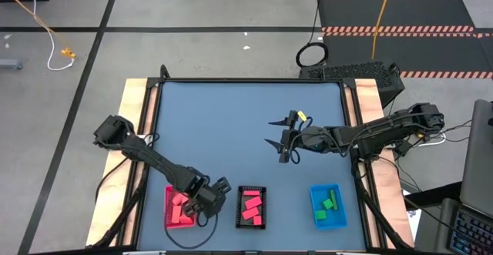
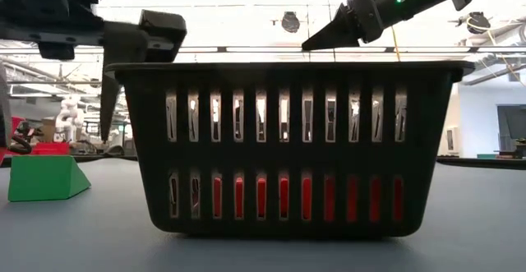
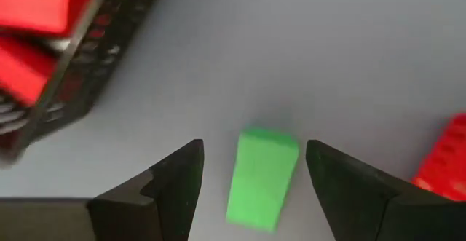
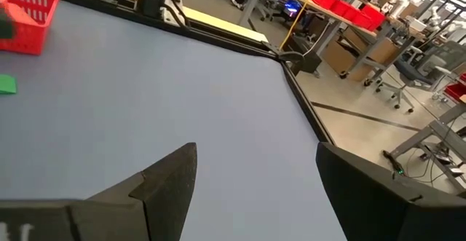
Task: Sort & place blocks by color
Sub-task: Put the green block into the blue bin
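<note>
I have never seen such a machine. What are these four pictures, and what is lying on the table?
It is a robot with two dark arms at a blue table. One picture looks from above, one from table height, and two from cameras on the wrists. Three small trays stand at the near edge: red tray, black tray, blue tray, holding sorted blocks. The left gripper is open and hangs over a green block lying between the red and black trays. The right gripper is open, holds nothing and waits mid-table.

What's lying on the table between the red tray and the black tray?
One green block lies there, on the blue mat between the red tray and black tray. The left wrist view shows it best, framed by the open left gripper.
</note>
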